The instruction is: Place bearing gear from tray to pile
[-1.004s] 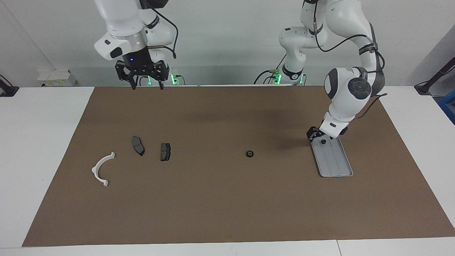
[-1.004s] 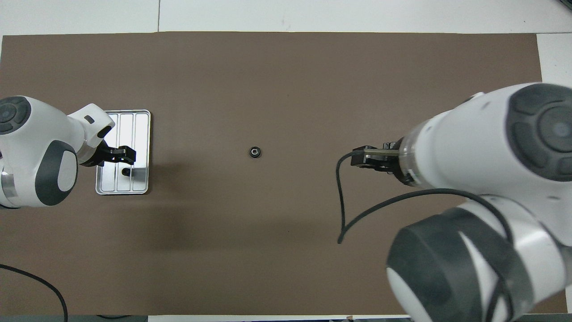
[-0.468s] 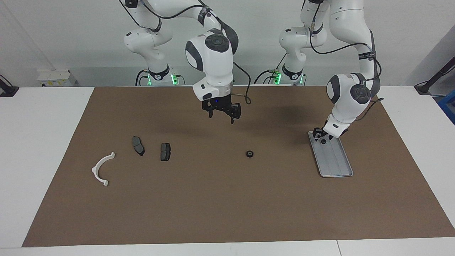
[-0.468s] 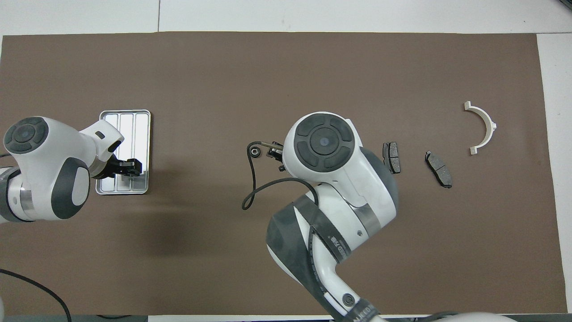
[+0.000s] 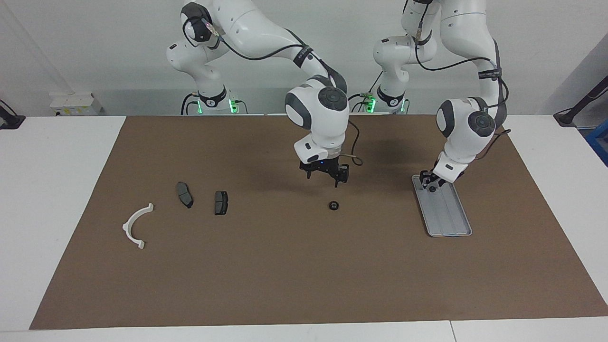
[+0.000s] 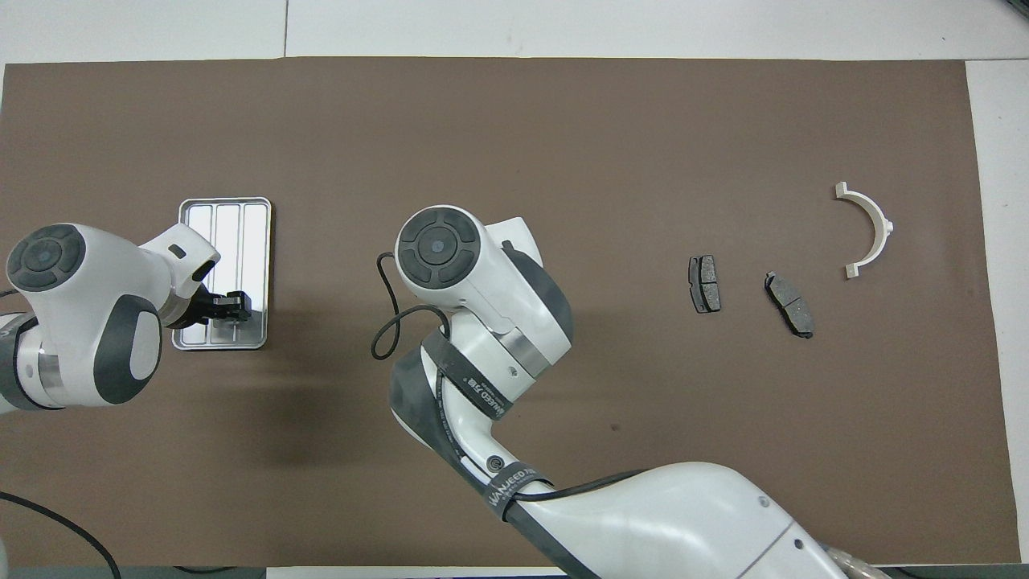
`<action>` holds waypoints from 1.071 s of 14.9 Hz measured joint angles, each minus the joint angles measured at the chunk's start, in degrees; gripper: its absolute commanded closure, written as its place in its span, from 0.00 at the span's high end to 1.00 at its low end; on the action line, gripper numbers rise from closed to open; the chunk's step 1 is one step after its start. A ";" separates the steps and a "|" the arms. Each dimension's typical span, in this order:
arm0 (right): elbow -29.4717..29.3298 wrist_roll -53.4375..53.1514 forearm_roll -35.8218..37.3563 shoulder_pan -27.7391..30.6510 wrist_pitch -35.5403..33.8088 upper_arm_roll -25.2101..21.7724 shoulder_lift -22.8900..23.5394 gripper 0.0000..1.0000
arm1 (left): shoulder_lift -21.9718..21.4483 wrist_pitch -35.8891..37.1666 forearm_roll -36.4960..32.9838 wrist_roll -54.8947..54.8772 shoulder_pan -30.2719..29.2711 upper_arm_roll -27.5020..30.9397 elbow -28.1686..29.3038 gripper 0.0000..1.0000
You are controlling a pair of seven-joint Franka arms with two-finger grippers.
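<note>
A small black bearing gear (image 5: pixel 334 205) lies on the brown mat mid-table, outside the tray; my right arm hides it in the overhead view. My right gripper (image 5: pixel 327 177) hangs open well above the mat, over that gear. The silver ribbed tray (image 5: pixel 449 218) (image 6: pixel 241 221) lies toward the left arm's end. My left gripper (image 5: pixel 430 182) (image 6: pixel 227 306) is low in the tray's end nearest the robots, at a second small dark part (image 5: pixel 432 188). The pile is a white half-ring bracket (image 5: pixel 135 227) (image 6: pixel 872 229) and two dark plates (image 5: pixel 185 194) (image 5: pixel 221 202).
A brown mat (image 5: pixel 285 275) covers most of the white table (image 5: pixel 57 190). A black cable (image 6: pixel 386 322) loops off my right wrist. The pile lies toward the right arm's end of the table.
My right arm has swung from over the pile's end to mid-table and lowered to above the bearing gear. My left gripper has shifted slightly along the tray onto the small dark part.
</note>
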State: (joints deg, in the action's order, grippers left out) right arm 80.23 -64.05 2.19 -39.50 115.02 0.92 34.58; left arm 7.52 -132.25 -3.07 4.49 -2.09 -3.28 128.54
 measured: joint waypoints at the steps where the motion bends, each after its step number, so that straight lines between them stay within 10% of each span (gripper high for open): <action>1: -2.18 -0.39 0.12 -0.39 0.00 -0.02 2.33 1.00 | 0.00 -0.47 0.00 0.03 0.00 0.00 0.20 0.50; 6: -9.19 -0.52 0.21 -0.42 -0.40 -0.42 8.46 1.00 | 0.06 -1.88 0.00 0.10 0.00 0.00 0.84 0.35; 9: -10.45 -0.52 0.52 -0.42 -0.38 -0.49 10.80 1.00 | 0.04 -1.98 0.00 0.12 0.01 -0.15 0.85 0.10; 16: -12.02 -0.52 0.72 -0.35 -0.35 -0.68 13.13 0.75 | -0.01 3.33 2.07 1.89 0.28 -0.93 -4.38 0.09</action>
State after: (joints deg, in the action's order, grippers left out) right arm 68.21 -64.57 2.90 -39.84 114.67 0.24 47.71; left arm 7.52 -128.92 -1.00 6.38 -1.80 -4.22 124.15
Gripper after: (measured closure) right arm 0.101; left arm 0.767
